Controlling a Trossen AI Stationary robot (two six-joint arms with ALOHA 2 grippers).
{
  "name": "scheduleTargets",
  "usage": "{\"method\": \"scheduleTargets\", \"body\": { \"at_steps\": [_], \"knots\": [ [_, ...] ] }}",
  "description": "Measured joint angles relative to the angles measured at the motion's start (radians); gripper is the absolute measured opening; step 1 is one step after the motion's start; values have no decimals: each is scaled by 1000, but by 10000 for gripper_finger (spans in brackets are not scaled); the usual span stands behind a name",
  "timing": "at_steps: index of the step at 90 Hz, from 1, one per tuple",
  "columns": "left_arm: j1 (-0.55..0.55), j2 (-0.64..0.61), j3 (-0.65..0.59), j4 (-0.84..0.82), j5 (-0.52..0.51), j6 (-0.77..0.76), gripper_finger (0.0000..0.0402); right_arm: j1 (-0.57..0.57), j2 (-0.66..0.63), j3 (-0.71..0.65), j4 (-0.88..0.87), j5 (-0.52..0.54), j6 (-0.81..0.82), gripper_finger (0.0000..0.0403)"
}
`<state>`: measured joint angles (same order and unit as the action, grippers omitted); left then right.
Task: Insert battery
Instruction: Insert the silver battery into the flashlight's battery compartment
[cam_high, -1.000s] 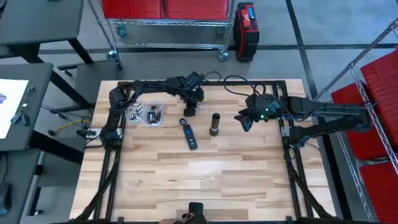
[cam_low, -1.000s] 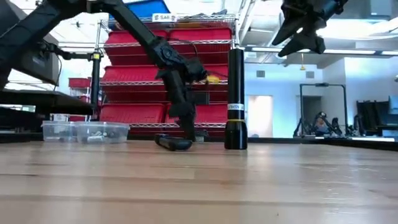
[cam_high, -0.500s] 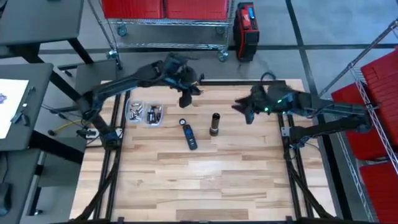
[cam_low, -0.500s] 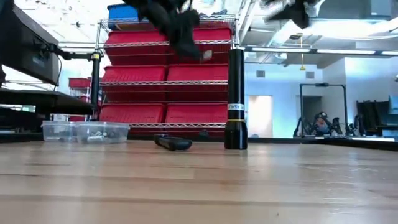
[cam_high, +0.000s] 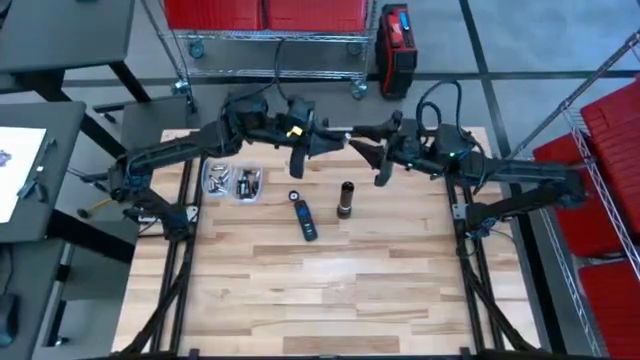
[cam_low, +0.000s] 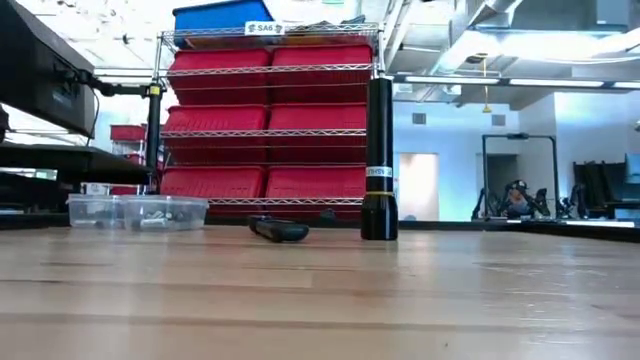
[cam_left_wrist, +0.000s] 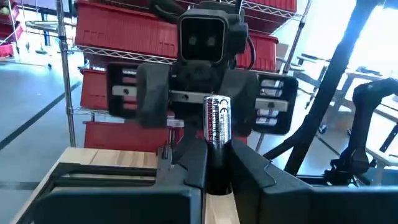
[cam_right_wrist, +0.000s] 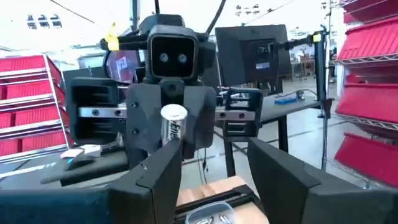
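Observation:
High above the table's far middle, my left gripper (cam_high: 328, 142) is shut on a silver battery (cam_left_wrist: 217, 118) and points toward the table's right. My right gripper (cam_high: 362, 152) faces it at close range, open, with the battery (cam_right_wrist: 172, 127) in front of it; I see no touch. The black flashlight body (cam_high: 345, 198) stands upright on its end on the table. A blue-black flashlight part (cam_high: 305, 220) lies flat beside it, next to a small round cap (cam_high: 294, 196). My left gripper pinches the battery between its two fingers, which hold its nearer end (cam_left_wrist: 217, 148). The rest of the battery sticks out past the fingertips toward my right gripper. The fingers come roughly level from the table's left. The battery is lifted clear, high above the table.
Two clear boxes (cam_high: 232, 182) with loose batteries stand at the table's far left. A red wire shelf (cam_low: 270, 120) stands behind the far edge. The wooden table (cam_high: 330, 290) stretches toward the near edge.
My left gripper has risen from the table near the flashlight parts, carrying the battery up, and has turned level toward the right. My right gripper has moved up and toward the table's left, to face it. Both have left the low view.

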<state>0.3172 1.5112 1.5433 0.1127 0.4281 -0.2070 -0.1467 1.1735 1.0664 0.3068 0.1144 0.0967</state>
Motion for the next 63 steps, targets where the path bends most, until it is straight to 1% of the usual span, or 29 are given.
{"method": "scheduleTargets", "body": {
  "at_steps": [14, 35, 45, 63],
  "knots": [
    [-2, 0, 0, 11, -9, -7, 22, 0, 32, 41, 26, -117, 0, 173],
    [-2, 1, 0, 14, -11, -7, 22, -7, 45, 58, 25, -122, 2, 166],
    [-2, 1, 0, 17, -9, -7, 22, -6, 43, 58, 44, -122, 2, 144],
    [-2, 0, 0, 18, -8, -6, 22, -15, 43, 58, 53, -119, 0, 85]
  ]
}}
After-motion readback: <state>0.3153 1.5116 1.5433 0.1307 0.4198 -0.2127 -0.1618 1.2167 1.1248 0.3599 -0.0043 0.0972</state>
